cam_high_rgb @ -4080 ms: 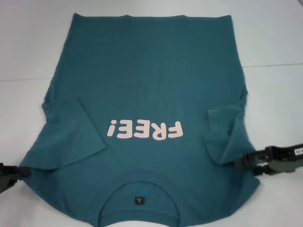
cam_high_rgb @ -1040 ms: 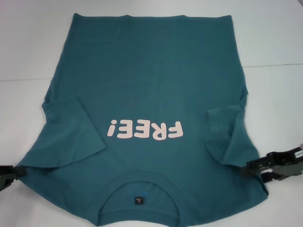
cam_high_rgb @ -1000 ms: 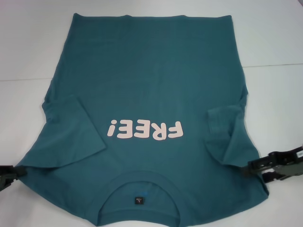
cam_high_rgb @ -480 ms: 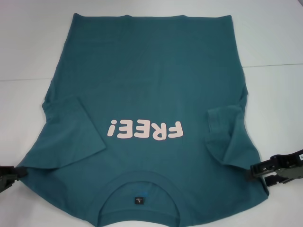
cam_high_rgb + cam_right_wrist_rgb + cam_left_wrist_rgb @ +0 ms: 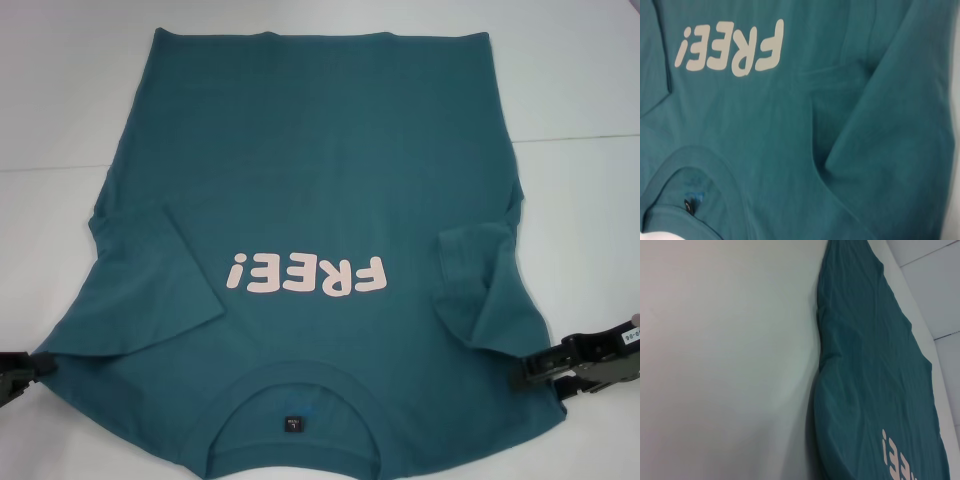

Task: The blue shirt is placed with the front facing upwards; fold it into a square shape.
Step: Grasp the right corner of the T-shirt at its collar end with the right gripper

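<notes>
The blue shirt [image 5: 310, 200] lies flat on the white table [image 5: 60, 90], print side up, with its collar [image 5: 292, 395] toward the robot at six o'clock and its hem away at twelve. So its long axis runs straight out from the robot, six to twelve, and the pink "FREE!" print [image 5: 305, 275] reads upside down from where the head camera looks. Both short sleeves are already turned in over the chest, one at about nine o'clock of the print, the other at about three.

The left tool [image 5: 20, 368] sits low at the table's edge, at roughly eight o'clock of the shirt, its jaws together, pinching the shoulder corner there. The right tool [image 5: 545, 372] is at about four o'clock, just beside the opposite shoulder corner, its dark tip pointing inward toward the cloth; its jaws are apart and have no cloth pinched.

What matters for the next move, as I judge it, is that each tool stands at its own near corner, the shirt lying inward and away from both. The two are about equally close, so a lengthwise fold of the collar end toward the hem would suit both arms together.
</notes>
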